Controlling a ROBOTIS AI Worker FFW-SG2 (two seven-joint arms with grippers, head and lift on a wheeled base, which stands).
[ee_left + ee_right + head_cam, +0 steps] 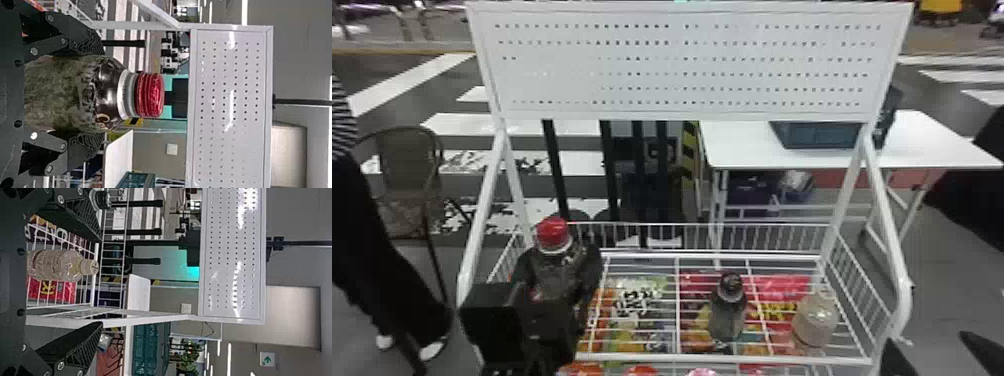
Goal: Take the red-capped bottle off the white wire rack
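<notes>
Near two racked bottles, left fingers clasp one red-capped bottle; right fingers wide.

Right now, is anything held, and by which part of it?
The left pincer holds the red-capped bottle by its body, just below the shoulder; the right pincer is empty.
</notes>
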